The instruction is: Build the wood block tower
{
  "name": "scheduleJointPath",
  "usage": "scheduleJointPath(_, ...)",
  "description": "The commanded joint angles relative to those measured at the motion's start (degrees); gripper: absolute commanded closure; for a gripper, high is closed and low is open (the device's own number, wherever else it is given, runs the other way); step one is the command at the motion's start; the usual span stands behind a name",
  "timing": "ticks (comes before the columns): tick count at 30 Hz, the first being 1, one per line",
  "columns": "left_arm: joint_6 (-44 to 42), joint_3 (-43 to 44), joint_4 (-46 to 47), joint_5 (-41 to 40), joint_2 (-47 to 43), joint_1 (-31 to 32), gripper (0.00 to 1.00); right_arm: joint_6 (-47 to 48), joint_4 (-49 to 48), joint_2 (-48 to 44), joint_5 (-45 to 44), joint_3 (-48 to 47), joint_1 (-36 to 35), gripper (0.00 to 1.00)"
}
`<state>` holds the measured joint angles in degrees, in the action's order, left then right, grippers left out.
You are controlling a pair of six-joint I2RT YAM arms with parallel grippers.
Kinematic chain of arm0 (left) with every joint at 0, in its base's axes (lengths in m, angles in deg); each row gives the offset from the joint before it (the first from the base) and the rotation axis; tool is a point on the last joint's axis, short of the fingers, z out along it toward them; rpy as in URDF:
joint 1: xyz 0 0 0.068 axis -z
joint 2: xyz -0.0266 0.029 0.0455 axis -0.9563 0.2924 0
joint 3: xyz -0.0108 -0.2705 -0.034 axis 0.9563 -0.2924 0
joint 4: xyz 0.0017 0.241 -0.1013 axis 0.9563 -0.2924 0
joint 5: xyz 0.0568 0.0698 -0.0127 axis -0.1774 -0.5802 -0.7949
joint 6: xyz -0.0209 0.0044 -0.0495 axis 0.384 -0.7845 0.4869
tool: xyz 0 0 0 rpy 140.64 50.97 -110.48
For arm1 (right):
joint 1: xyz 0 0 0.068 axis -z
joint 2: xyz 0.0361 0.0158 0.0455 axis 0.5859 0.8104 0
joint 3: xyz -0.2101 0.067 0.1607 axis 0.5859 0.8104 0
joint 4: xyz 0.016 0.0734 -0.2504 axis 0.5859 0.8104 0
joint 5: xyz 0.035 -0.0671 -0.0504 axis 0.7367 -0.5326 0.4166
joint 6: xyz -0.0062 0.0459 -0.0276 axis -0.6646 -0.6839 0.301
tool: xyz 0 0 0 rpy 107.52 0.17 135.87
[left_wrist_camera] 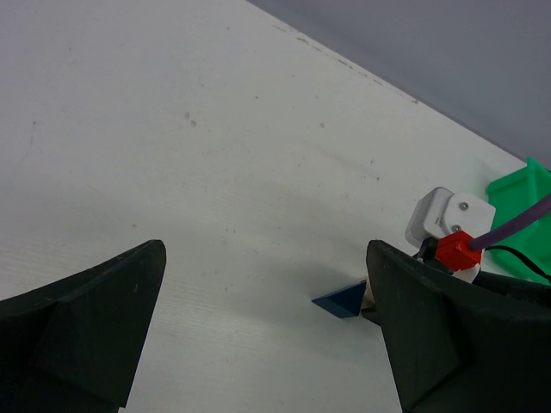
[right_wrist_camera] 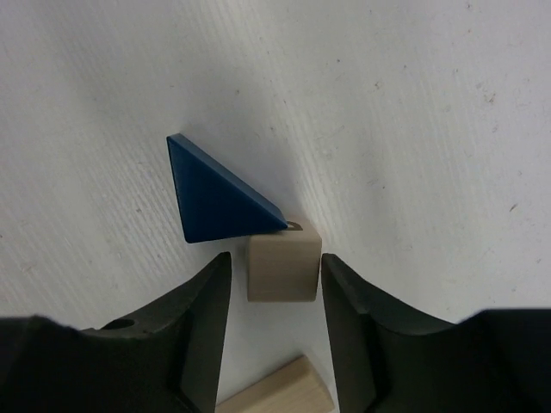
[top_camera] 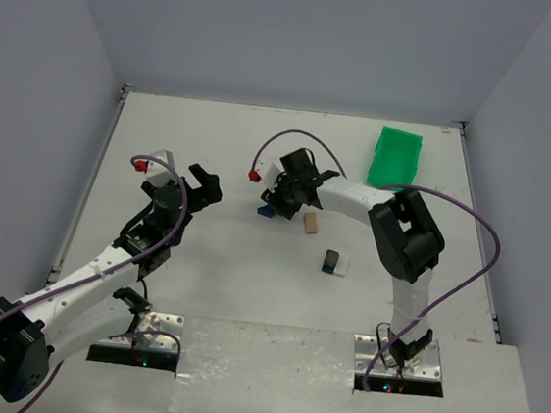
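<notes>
Between the fingers of the right pincer (right_wrist_camera: 276, 267): I see a pale tan wooden cube (right_wrist_camera: 282, 268) sitting on the white table (right_wrist_camera: 413, 129).
Right pincer state: narrow, bracketing the cube but not clamped. A thin gap shows beside the finger on the left of my wrist view, and the other finger is at the cube's face.
Just ahead of the right pincer tips: a dark blue triangular wooden wedge (right_wrist_camera: 215, 194) lies with its triangular face up, one corner touching the cube's far edge.
Behind the right pincer tips, toward its wrist: the end of a second tan wooden block (right_wrist_camera: 277, 394), apart from the cube.
Nearer the arm bases than the right pincer: in my top view a small dark block (top_camera: 331, 261) rests on a white flat piece (top_camera: 340, 265), well apart from the pincer.
Tower: only that dark block is stacked. The wedge, the cube and the second block lie singly on the table around the right pincer.
Beyond the right pincer, off to its right: a green plastic bin (top_camera: 396, 155) near the table's far edge.
Left pincer (left_wrist_camera: 265, 258): wide, nothing between its fingers (left_wrist_camera: 86, 331), hanging over bare table.
Ahead of the left pincer: the blue wedge shows by its right finger, with a red connector (left_wrist_camera: 456, 249) and a purple cable (left_wrist_camera: 516, 222) on the right arm just past it.
</notes>
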<state>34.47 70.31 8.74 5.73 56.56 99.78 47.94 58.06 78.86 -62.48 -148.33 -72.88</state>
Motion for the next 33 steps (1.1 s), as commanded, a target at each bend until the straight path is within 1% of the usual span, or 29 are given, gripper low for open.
scheduleJointPath(1,-0.02,0.07,2.76,-0.57,-0.30,-0.68,0.00,-0.41,-1.24,-0.08,1.02,-1.10,-0.43,0.62)
scheduleJointPath(7,-0.02,-0.06,2.52,-0.97,-0.89,-0.68,0.00,0.35,-1.20,-4.43,0.52,0.39,-0.35,0.73)
scheduleJointPath(8,-0.02,-0.01,2.43,-1.14,-0.98,-0.68,0.00,0.79,-1.15,-5.43,0.52,0.43,-0.34,0.74)
scheduleJointPath(12,-0.28,-0.07,2.12,-2.41,-1.27,-0.68,0.00,6.03,0.70,-11.49,3.38,0.48,1.36,0.78)
scheduleJointPath(15,-0.50,-0.36,2.16,-3.82,-1.08,-0.68,0.00,9.98,5.09,-15.81,7.43,-0.40,6.04,0.80)
scheduleJointPath(17,-1.06,-0.50,3.08,-3.85,-0.78,-0.68,0.00,12.80,7.15,-18.93,12.01,0.69,9.91,0.81)
scheduleJointPath(18,-1.56,-0.42,3.51,-4.02,-0.45,-0.68,0.00,13.83,7.51,-22.15,16.41,2.50,13.76,0.81)
scheduleJointPath(21,-2.97,-0.34,4.51,-5.12,0.61,-0.68,0.00,21.50,9.65,-28.87,19.98,8.18,20.71,0.80)
scheduleJointPath(23,-4.09,-0.44,5.57,-5.19,1.73,-0.75,0.00,27.99,11.49,-31.76,19.27,11.70,22.88,0.80)
scheduleJointPath(26,-5.63,-0.81,8.36,-5.80,3.79,-0.68,0.00,33.23,12.85,-37.30,17.86,20.10,25.61,0.81)
scheduleJointPath(29,-6.02,-0.50,9.20,-7.24,5.42,-0.68,0.00,34.96,13.41,-42.91,18.51,27.88,29.37,0.82)
scheduleJointPath(31,-6.39,-0.21,9.44,-7.34,6.14,-0.68,0.00,34.82,13.65,-45.68,19.72,30.82,31.62,0.82)
scheduleJointPath(33,-6.55,0.29,8.89,-7.56,6.13,-0.68,0.00,33.64,13.85,-48.55,20.39,33.37,32.03,0.82)
